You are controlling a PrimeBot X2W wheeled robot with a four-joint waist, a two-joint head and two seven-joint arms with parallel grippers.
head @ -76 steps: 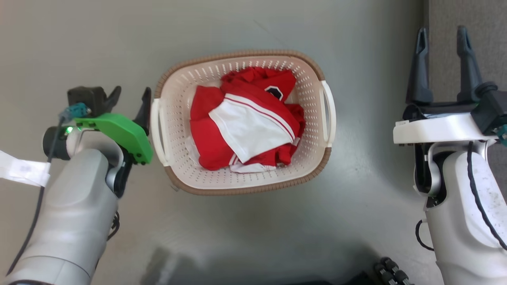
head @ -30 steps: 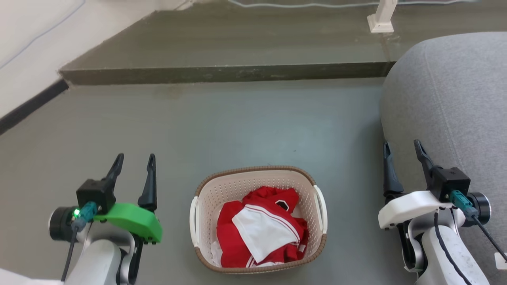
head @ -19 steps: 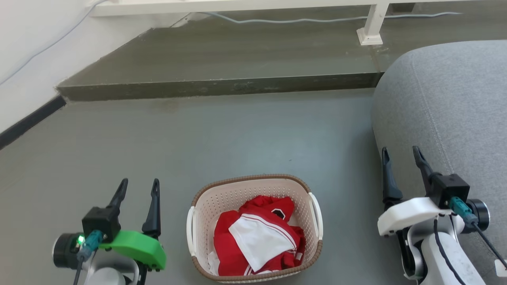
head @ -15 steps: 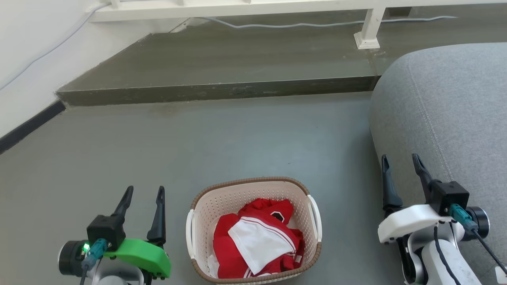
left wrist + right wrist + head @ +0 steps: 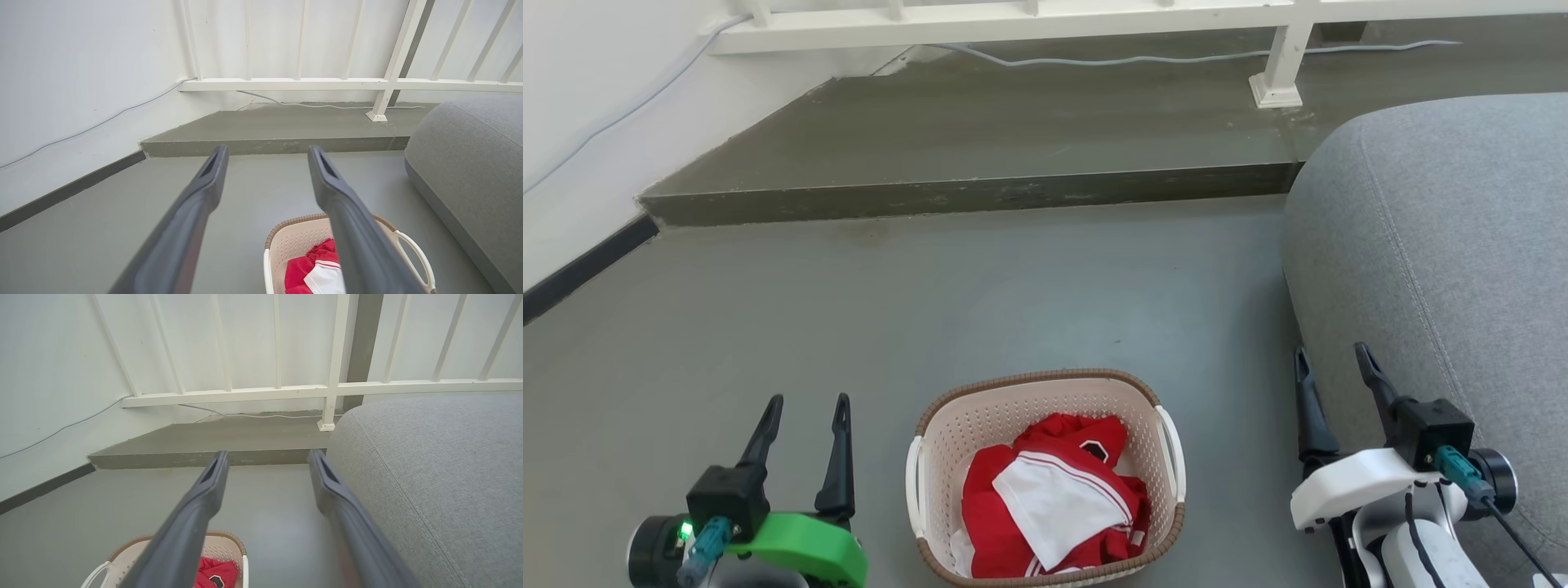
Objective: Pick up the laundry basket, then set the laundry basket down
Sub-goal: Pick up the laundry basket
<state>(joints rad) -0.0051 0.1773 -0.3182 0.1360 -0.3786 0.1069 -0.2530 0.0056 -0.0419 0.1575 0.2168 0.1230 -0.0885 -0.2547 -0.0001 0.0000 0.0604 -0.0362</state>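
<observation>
Head view: laundry basket [image 5: 982, 415] w/ clothes [image 5: 1054, 500]

The laundry basket [image 5: 1001, 415] is cream and dotted with perforations, with a brown woven-look rim [image 5: 1037, 376] and white handles [image 5: 914, 483]; the garment [image 5: 1054, 498] in it is red with white panels and stripes, the floor [image 5: 931, 302] dull grey-green, the cushion [image 5: 1437, 237] grey, the railing [image 5: 1013, 16] white, and the mount [image 5: 805, 545] behind the left gripper [image 5: 808, 400] bright green.
</observation>
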